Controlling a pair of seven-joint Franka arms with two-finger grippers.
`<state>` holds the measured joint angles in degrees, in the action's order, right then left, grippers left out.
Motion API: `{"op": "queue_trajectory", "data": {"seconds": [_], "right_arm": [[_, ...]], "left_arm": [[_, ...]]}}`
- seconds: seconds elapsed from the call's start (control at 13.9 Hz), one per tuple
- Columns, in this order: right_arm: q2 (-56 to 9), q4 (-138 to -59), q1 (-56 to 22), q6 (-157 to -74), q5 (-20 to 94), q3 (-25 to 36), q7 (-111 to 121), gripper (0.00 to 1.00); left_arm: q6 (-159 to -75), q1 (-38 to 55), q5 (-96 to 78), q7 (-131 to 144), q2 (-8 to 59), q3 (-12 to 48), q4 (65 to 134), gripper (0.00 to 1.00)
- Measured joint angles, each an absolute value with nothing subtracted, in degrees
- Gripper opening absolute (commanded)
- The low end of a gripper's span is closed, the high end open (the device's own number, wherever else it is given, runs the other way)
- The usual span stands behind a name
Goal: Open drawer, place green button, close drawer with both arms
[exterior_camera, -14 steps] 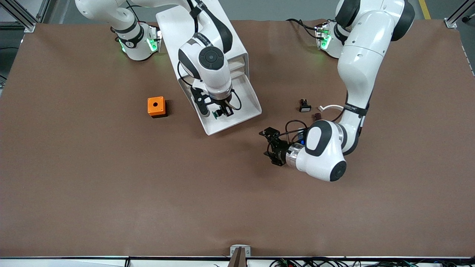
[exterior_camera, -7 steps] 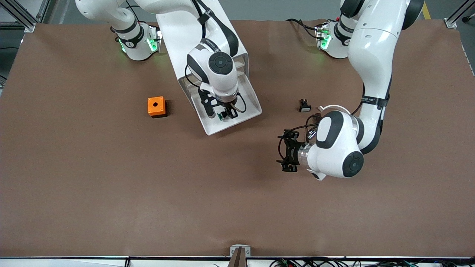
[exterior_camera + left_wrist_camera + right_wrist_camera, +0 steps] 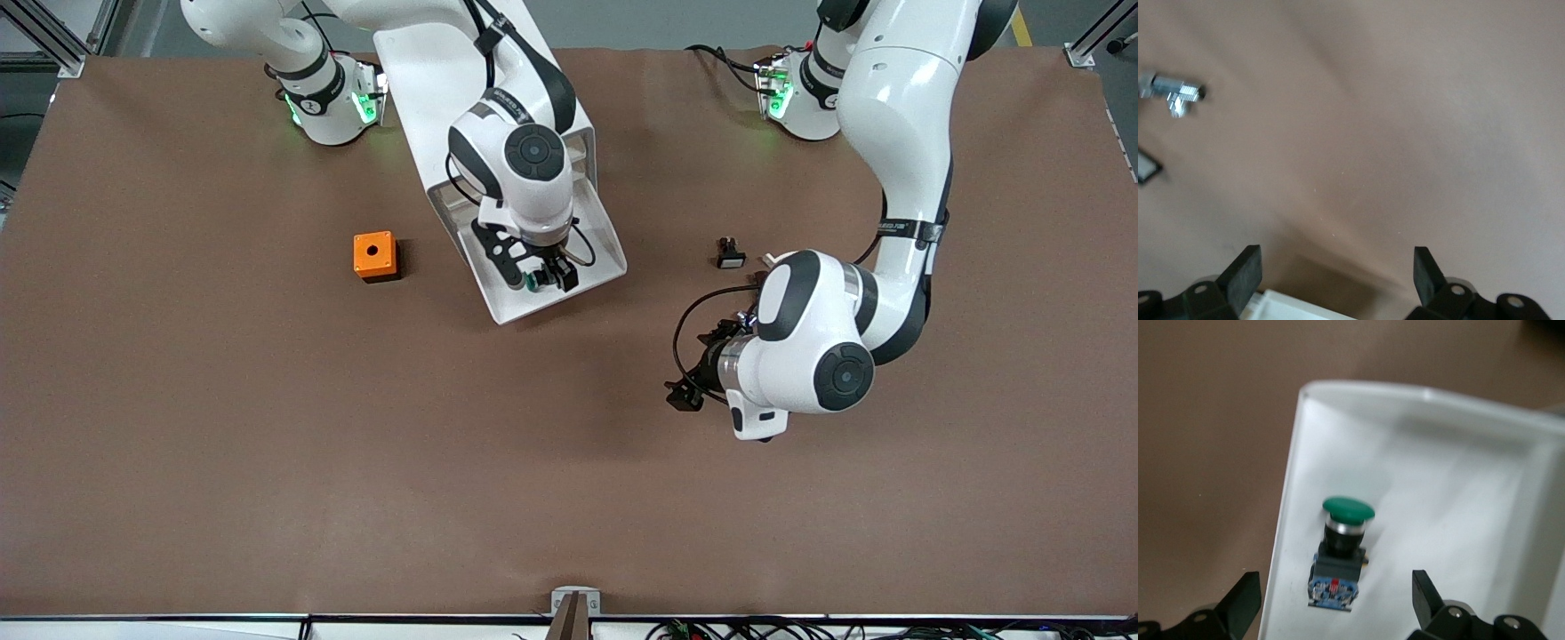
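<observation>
Right wrist view, button (image 3: pixel 1341 553) in drawer (image 3: pixel 1458 493)

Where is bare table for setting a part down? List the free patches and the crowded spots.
Free: the wide brown table nearer the camera than the orange box, and the strip between that box and the open drawer. Crowded: the drawer, holding the button under the open right tool; around the black-and-white switch by the open left tool.
</observation>
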<state>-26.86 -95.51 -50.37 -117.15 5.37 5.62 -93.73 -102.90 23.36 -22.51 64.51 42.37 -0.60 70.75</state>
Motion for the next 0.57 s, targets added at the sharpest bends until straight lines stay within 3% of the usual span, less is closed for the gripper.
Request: {"op": "queue_trajectory", "data": {"seconds": [0.36, 0.57], "right_arm": [[-20.5, -89.6, -36.2, -98.6, 5.3, 6.5, -56.9, 1.0], [-15.4, -89.6, -26.9, -92.3, 2.7, 6.6, -35.4, 1.0]], "left_arm": [[-117.3, 30.7, -21.3, 58.0, 43.9, 0.4, 75.7, 1.0], [-119.5, 36.0, -21.2, 58.2, 44.8, 0.4, 78.1, 1.0]]}}
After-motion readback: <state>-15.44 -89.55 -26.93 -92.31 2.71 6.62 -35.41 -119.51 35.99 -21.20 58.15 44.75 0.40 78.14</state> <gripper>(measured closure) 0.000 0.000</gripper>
